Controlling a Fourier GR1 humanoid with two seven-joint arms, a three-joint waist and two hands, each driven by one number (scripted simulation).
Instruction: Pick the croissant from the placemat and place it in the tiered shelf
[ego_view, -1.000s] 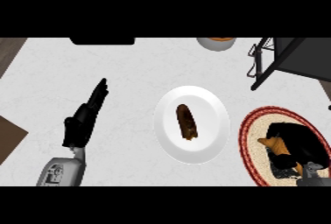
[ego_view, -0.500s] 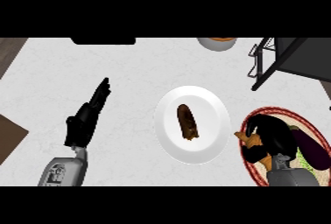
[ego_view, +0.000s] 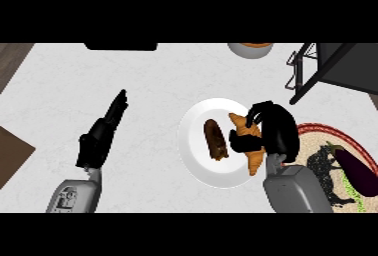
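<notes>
Gripping croissant, right hand fingers curled round it.

The right hand sits toward the desk's right side, its grey forearm rising from the near edge. Its black fingers curl downward, closed around the croissant, with the wrist bent slightly inward. The left hand rests over the left part of the desk, fingers straight and held together, pointing toward the far edge and angled a little to the right. Its forearm also comes up from the near edge.
</notes>
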